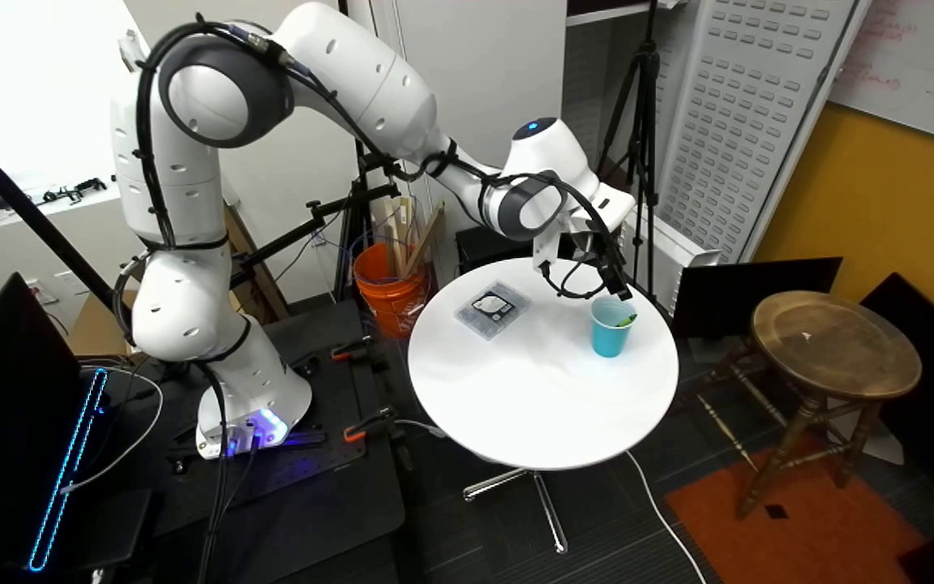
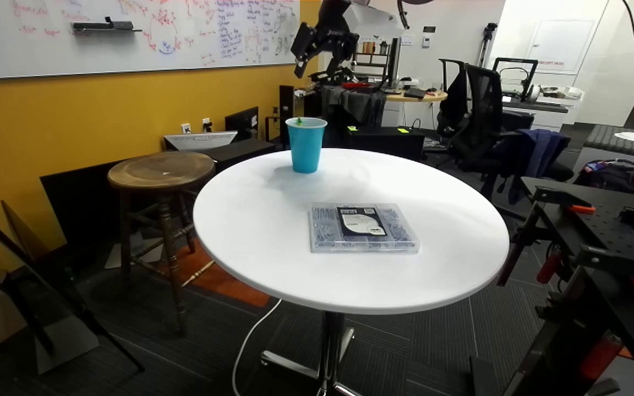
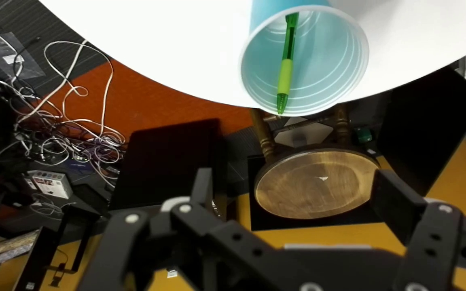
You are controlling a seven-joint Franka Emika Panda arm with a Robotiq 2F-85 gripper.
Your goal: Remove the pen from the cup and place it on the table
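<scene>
The light teal cup (image 1: 609,339) stands upright on the round white table (image 1: 516,397); it also shows in an exterior view (image 2: 306,147). The green pen (image 3: 285,76) leans inside the cup, its tip at the rim in the wrist view. Only its end shows above the rim in both exterior views (image 1: 627,321) (image 2: 299,120). My gripper (image 3: 297,184) is open, with nothing between its fingers. It is in the air above the cup (image 2: 315,69), apart from the cup and the pen. In an exterior view the fingers (image 1: 619,284) are partly hard to make out.
A clear plastic case with a dark label (image 2: 364,228) lies flat on the table, apart from the cup. A wooden stool (image 1: 836,345) stands beyond the table. An orange bucket (image 1: 392,296) and a black tripod (image 1: 641,146) stand behind it.
</scene>
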